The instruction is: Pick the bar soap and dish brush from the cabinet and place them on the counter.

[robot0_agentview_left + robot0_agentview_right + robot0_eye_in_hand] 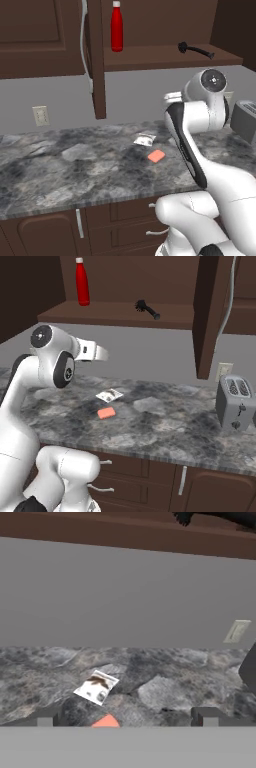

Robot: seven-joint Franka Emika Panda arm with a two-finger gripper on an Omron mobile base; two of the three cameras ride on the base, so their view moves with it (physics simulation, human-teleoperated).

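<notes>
Gripper: jaws wide, empty, above the worktop. Bar soap: flat on the worktop, just beside a whitish packet. Dish brush: lying on the open cabinet shelf, apart from a red bottle.

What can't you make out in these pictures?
- Soap: hand view, lower part hidden behind the gripper's body.
- Brush: hand view, cut by the top edge.
- Packet: print too small to read.
- Toaster: left base view, cut by the right edge.
</notes>
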